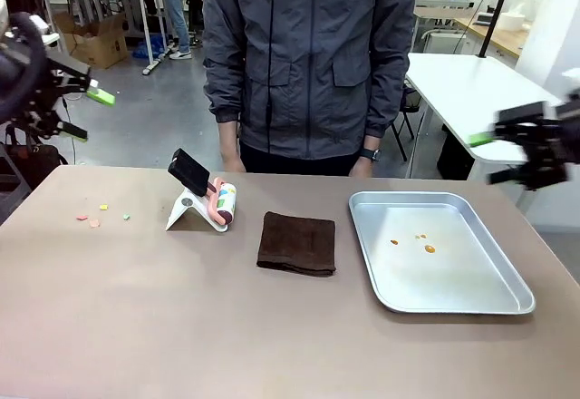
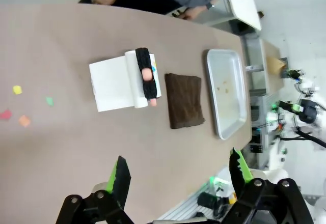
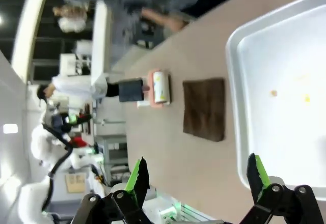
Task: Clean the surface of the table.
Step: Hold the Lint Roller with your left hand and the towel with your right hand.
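The brownish-taupe table (image 1: 181, 326) carries a few small coloured crumbs (image 1: 94, 221) near its left side, also seen as crumbs (image 2: 18, 89) in the left wrist view. A folded dark brown cloth (image 1: 296, 243) lies in the middle. A lint roller (image 1: 224, 204) with a black handle leans on a white stand (image 1: 186, 210) to its left. My left gripper (image 1: 89, 115) hangs open, high off the table's left edge, with nothing between its fingers. Off the right edge, my right gripper (image 1: 488, 159) is open and empty as well.
A silver metal tray (image 1: 453, 277) with a few orange crumbs (image 1: 421, 240) lies at the right. A person in a grey jacket stands at the far edge, hands down behind the table. A white table stands behind at the right.
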Available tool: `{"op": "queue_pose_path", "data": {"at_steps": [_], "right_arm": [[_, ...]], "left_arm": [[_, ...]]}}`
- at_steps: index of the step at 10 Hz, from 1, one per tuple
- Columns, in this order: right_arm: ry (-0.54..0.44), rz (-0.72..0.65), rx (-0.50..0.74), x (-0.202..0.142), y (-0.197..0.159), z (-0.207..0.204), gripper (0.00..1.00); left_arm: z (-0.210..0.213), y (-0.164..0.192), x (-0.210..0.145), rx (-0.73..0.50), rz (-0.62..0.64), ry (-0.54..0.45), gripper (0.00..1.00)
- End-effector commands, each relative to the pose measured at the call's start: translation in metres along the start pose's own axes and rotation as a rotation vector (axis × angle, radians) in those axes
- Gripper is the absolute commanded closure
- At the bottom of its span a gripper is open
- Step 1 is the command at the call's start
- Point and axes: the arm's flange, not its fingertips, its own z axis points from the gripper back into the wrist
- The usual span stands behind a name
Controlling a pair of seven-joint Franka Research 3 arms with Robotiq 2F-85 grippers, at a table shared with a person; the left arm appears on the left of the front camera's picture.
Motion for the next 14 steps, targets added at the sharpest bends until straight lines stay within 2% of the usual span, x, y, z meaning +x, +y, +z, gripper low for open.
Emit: {"op": "queue_pose_path", "data": {"at_steps": [1,4,5,7,9,11,12,14], "right_arm": [[0.039,0.028,-0.063,-0.018,0.039,-0.076,0.0],[0.146,0.07,-0.195,-0.041,0.072,-0.169,0.0],[0.18,0.085,-0.243,-0.052,0.074,-0.198,0.0],[0.235,0.097,-0.279,-0.066,0.069,-0.23,0.0],[0.263,0.083,-0.299,-0.071,0.057,-0.243,0.0],[0.294,0.073,-0.261,-0.068,0.051,-0.229,0.0],[0.282,0.097,-0.291,-0.077,0.045,-0.245,0.0],[0.282,0.097,-0.291,-0.077,0.045,-0.245,0.0]], "left_arm": [[-0.032,-0.01,0.019,0.07,-0.014,0.044,0.0],[-0.076,-0.002,0.03,0.137,-0.018,0.068,0.0],[-0.089,0.003,0.028,0.162,-0.029,0.067,0.0],[-0.104,0.013,0.024,0.149,-0.028,0.084,0.0],[-0.116,0.015,0.019,0.119,-0.024,0.08,0.0],[-0.121,0.012,0.019,0.059,0.008,0.072,0.0],[-0.116,0.015,0.022,0.121,-0.005,0.099,0.0],[-0.116,0.015,0.022,0.121,-0.005,0.099,0.0]]}}
